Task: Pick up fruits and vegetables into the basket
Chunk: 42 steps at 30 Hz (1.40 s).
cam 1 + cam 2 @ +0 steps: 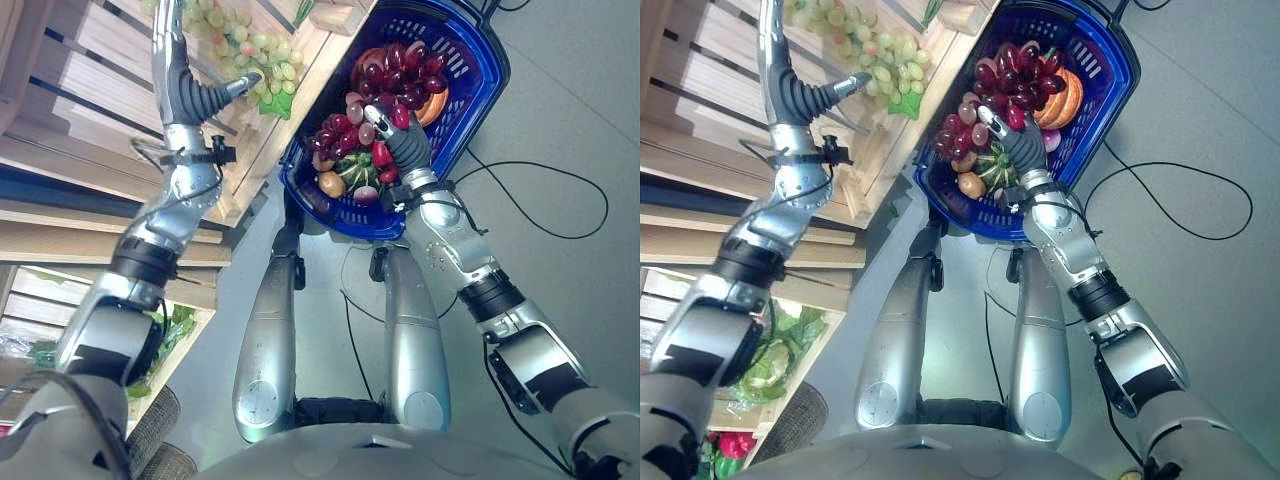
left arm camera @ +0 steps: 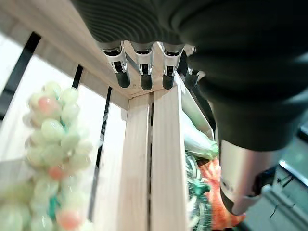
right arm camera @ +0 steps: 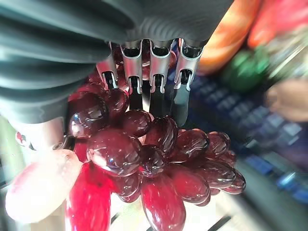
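We see a light wooden crate rack [image 1: 60,130] of slatted boards on the left, with dark gaps between the slats. A lower wooden crate [image 1: 830,330] sits beneath it, and near its foot stands a woven wicker basket [image 1: 150,430]. The smooth grey floor [image 1: 560,120] spreads across the right side and between the rack and the rest. In the left wrist view we see two pale wooden slats [image 2: 149,159] running side by side.

Pale wooden slatted shelving [image 1: 90,130] fills the left side; smooth grey floor [image 1: 570,120] spreads to the right
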{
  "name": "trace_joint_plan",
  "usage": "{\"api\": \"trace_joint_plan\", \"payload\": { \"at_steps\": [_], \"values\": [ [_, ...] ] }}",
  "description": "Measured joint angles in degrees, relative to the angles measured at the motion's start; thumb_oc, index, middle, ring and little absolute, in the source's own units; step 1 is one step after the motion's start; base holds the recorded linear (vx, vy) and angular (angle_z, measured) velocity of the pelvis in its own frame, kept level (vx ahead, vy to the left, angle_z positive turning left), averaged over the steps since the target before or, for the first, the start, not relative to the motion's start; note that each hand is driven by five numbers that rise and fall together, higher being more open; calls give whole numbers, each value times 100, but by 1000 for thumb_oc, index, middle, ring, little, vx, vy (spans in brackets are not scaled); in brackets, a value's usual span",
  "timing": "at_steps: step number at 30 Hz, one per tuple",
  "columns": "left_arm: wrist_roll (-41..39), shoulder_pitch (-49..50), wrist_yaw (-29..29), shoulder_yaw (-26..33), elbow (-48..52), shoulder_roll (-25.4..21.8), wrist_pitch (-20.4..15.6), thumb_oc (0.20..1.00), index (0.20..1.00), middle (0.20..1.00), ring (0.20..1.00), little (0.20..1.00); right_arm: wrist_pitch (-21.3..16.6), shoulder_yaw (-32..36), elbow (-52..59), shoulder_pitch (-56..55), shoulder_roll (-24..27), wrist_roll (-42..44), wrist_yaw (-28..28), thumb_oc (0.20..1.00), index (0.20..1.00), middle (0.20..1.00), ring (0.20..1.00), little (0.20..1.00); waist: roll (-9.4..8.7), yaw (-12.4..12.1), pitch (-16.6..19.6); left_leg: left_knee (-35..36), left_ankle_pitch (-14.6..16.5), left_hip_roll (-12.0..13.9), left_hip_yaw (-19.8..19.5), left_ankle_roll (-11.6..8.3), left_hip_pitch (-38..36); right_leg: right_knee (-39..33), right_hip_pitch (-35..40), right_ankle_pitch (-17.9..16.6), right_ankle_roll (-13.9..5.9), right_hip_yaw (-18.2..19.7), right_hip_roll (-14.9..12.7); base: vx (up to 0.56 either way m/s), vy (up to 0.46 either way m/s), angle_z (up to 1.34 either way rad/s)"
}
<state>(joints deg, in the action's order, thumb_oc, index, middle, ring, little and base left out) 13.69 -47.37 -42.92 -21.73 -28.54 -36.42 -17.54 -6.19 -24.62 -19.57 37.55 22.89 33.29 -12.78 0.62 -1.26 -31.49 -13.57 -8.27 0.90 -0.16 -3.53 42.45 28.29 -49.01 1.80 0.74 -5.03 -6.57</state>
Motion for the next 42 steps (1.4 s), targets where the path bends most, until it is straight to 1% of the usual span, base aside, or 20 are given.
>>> {"api": "trace_joint_plan", "payload": {
  "at_steps": [4,7,9,12,13,14,15,17,19,21,22,24,29,33,36,39,42],
  "values": [
    [413,-469,-62,-479,-497,-334,325,1000,1000,1000,1000,1000,399,-126,-809,299,303,47,-109,200,200,200,200,200,2,-1,-1,7,3,7,17,-14,5,-9,-23,0,1,16,15,-2,53,-4],
    [560,-764,-65,-841,-808,-492,504,1000,1000,1000,1000,1000,563,-243,-1273,548,474,47,-107,200,200,200,200,200,5,0,-3,43,-17,5,79,13,7,-5,-67,-2,2,80,21,0,55,-6],
    [677,-1006,-59,-1066,-1115,-518,622,1000,1000,1000,1000,1000,719,-379,-1631,815,543,50,-86,200,200,200,200,200,7,10,-4,47,-31,5,127,30,-1,22,-81,-4,5,102,25,-3,42,-6],
    [804,-1302,-45,-1317,-1335,-519,672,1000,1000,1000,1000,1000,864,-466,-1992,1137,538,46,-64,200,200,200,200,200,8,17,-4,47,-33,3,133,30,-1,57,-94,-16,28,101,22,0,0,0],
    [855,-1407,-44,-1424,-1371,-520,706,1000,1000,1000,1000,1000,882,-522,-2136,1266,536,44,-40,536,536,536,536,536,8,12,-4,45,-34,2,133,29,-2,70,-98,-12,34,101,17,0,0,0],
    [912,-1537,-37,-1547,-1491,-520,724,1000,1000,1000,1000,1000,916,-567,-2300,1411,515,43,-16,915,915,915,915,915,8,10,-4,44,-36,3,133,26,-2,77,-100,-12,35,101,17,0,0,0],
    [921,-1608,-33,-1617,-1562,-520,732,1000,1000,1000,1000,1000,940,-566,-2376,1480,500,43,1,1000,1000,1000,1000,1000,8,10,-5,44,-39,3,133,24,-2,81,-103,-12,35,101,17,0,0,0],
    [1100,-1825,17,-1746,-1788,-520,731,1000,1000,1000,1000,1000,1027,-567,-2620,1728,486,26,93,1000,1000,1000,1000,1000,10,8,-5,44,-49,0,137,20,-3,101,-110,-12,35,104,12,0,16,1],
    [1205,-1967,114,-1897,-1933,-533,728,1000,1000,1000,1000,1000,1031,-567,-2751,1847,487,15,137,1000,1000,1000,1000,1000,10,9,-4,44,-50,-3,137,20,-2,121,-119,-10,36,107,6,0,0,0],
    [1340,-2015,218,-1953,-1980,-546,729,1000,1000,1000,1000,1000,1042,-566,-2770,1919,488,-55,181,1000,1000,1000,1000,1000,11,14,-4,44,-50,-10,150,20,0,143,-138,-10,37,119,-2,0,0,0],
    [1352,-2090,288,-2142,-2032,-575,724,1000,1000,1000,1000,1000,1079,-568,-2779,1979,483,-97,203,1000,1000,1000,1000,1000,11,14,-4,44,-53,-17,152,17,6,172,-163,-5,37,120,-9,11,33,-1],
    [1413,-2093,409,-2160,-2044,-579,730,1000,1000,1000,1000,1000,1154,-569,-2779,2006,474,-138,232,1000,1000,1000,1000,1000,12,33,-4,44,-58,-17,156,9,14,177,-174,11,15,133,-9,7,37,1],
    [1704,-2147,804,-2499,-2095,-637,736,1000,1000,1000,1000,1000,1401,-570,-2816,2033,467,-214,238,1000,1000,1000,1000,1000,23,113,2,44,-49,-25,160,-11,79,179,-261,13,16,142,-17,-1,6,0],
    [2012,-2315,1155,-2876,-2411,-629,731,1000,1000,1000,1000,1000,1525,-593,-3284,2118,395,-417,339,1000,1000,1000,1000,1000,32,173,3,35,-81,-11,175,18,149,182,-322,-1,34,154,2,-2,10,-2],
    [2097,-2362,1379,-3033,-2587,-622,732,1000,1000,1000,1000,1000,1528,-671,-3597,2157,353,-425,366,1000,1000,1000,1000,1000,33,177,3,34,-79,-3,179,16,148,176,-333,-6,43,173,23,-4,9,-5],
    [2292,-2453,1588,-3156,-2742,-590,732,1000,1000,1000,1000,1000,1507,-670,-3662,2190,311,-522,356,1000,1000,1000,1000,1000,33,180,3,34,-78,-1,212,15,151,180,-347,-7,43,189,28,0,0,0],
    [2432,-2497,1651,-3256,-2802,-570,729,1000,1000,1000,1000,1000,1459,-671,-3662,2225,285,-520,325,1000,1000,1000,1000,1000,33,181,3,33,-78,-2,218,15,156,170,-358,-6,42,196,27,0,0,0]
  ]
}}
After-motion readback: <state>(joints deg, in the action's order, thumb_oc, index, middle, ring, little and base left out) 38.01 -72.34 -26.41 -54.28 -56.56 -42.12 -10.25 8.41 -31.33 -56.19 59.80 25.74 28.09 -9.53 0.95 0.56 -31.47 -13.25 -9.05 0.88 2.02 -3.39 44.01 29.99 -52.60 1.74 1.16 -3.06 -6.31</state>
